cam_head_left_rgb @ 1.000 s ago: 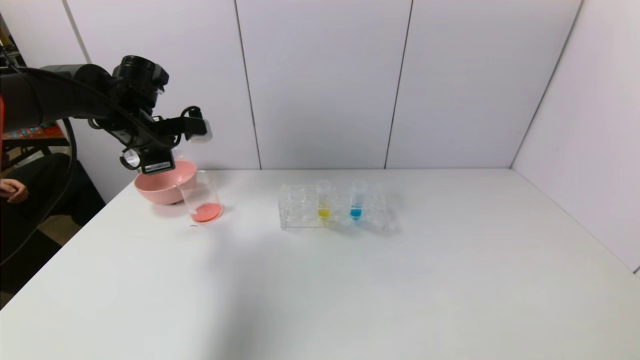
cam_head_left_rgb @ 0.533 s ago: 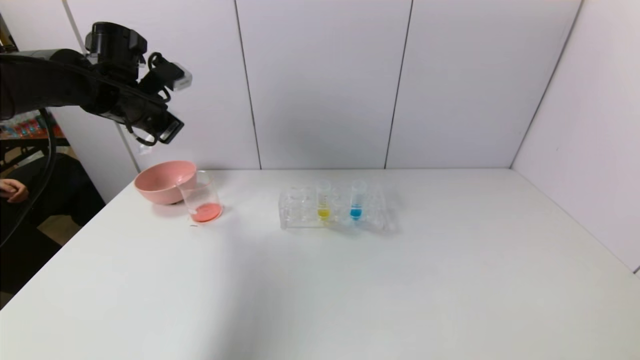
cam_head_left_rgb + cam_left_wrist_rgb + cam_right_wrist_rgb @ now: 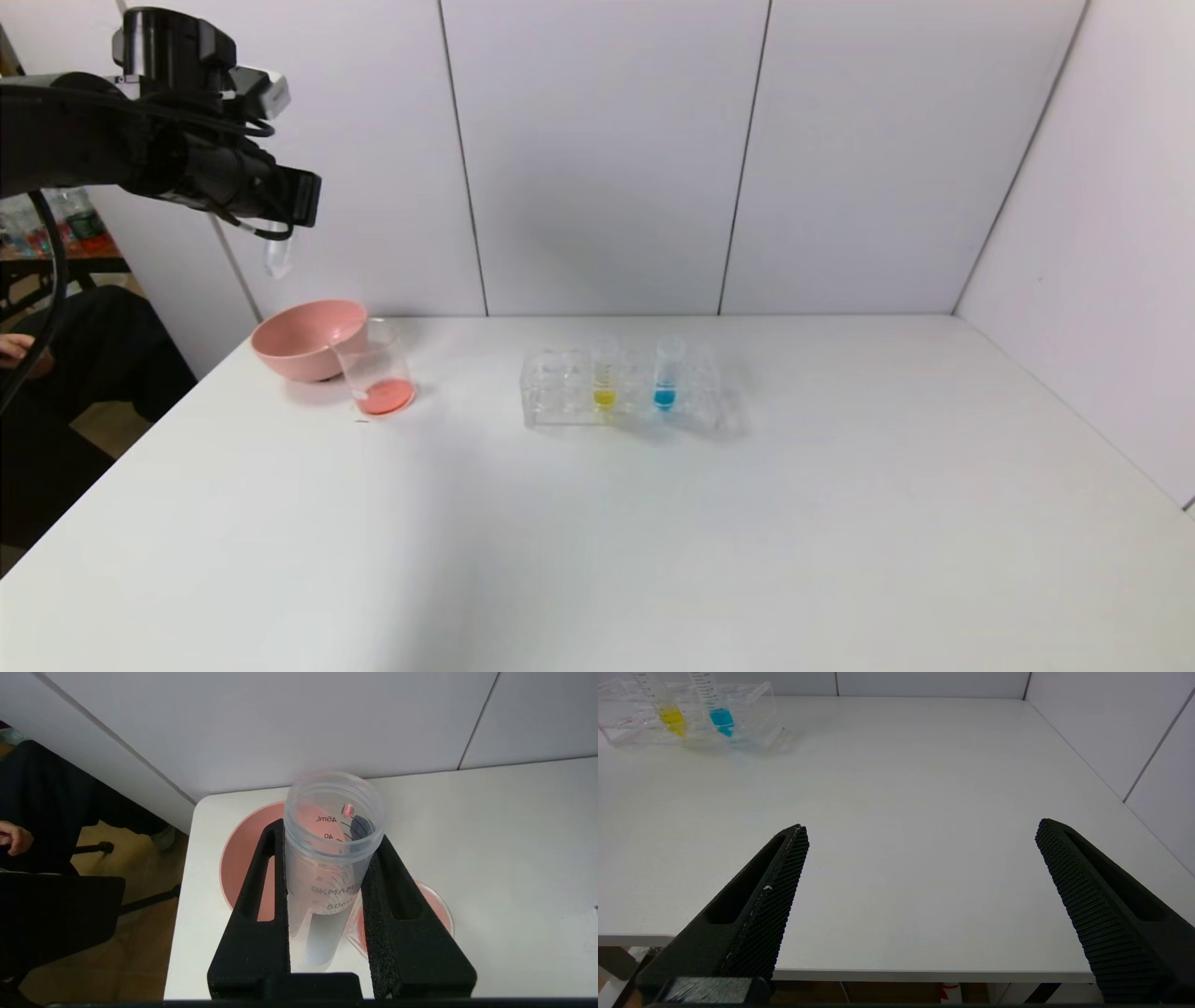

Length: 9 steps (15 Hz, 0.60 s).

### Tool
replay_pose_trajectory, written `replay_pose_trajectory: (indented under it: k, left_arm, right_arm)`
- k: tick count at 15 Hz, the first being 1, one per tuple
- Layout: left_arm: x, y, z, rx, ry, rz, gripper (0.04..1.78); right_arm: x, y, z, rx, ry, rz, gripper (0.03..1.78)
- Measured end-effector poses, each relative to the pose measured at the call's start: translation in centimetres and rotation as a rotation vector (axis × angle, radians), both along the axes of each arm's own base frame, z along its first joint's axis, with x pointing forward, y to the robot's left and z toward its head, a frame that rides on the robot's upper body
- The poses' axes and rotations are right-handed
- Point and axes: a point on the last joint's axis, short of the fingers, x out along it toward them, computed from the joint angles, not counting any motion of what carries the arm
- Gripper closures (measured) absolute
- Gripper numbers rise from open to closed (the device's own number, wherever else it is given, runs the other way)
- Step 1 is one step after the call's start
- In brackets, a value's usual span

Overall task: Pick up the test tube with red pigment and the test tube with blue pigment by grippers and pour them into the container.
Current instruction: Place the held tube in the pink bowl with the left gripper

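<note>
My left gripper (image 3: 280,210) is raised high over the table's far left corner, above the pink bowl. It is shut on the test tube with red pigment (image 3: 278,257), which hangs below the fingers. In the left wrist view this tube (image 3: 332,858) sits between the fingers (image 3: 261,891), looks empty and has one red drop near its open mouth. The container (image 3: 376,369) stands beside the bowl with orange-red liquid at its bottom. The test tube with blue pigment (image 3: 665,373) stands upright in the rack and shows in the right wrist view (image 3: 720,716). My right gripper (image 3: 922,826) is open and empty near the table's front edge.
A pink bowl (image 3: 303,336) stands at the far left, touching the container. A clear tube rack (image 3: 560,387) in the middle also holds a yellow-liquid tube (image 3: 604,373). White walls close the back and right. A seated person is left of the table.
My left arm has risen but is still above the bowl and container, still holding the tube. The tubes in the rack have not moved.
</note>
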Motion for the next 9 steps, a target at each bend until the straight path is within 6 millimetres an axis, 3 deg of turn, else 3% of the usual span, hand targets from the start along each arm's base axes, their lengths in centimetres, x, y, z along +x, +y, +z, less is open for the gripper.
replay_pose_trajectory:
  k: [4,9]
  left_arm:
    - [0.3,1.1,0.8,-0.001,-0.108,0.026,1.36]
    - [1.1,4.6,-1.5,-0.046,-0.05,0.123,1.36]
  right_arm:
    - [0.0,0.0,0.0,0.0,0.0,0.0,0.04]
    - [0.0,0.0,0.0,0.0,0.0,0.0,0.04]
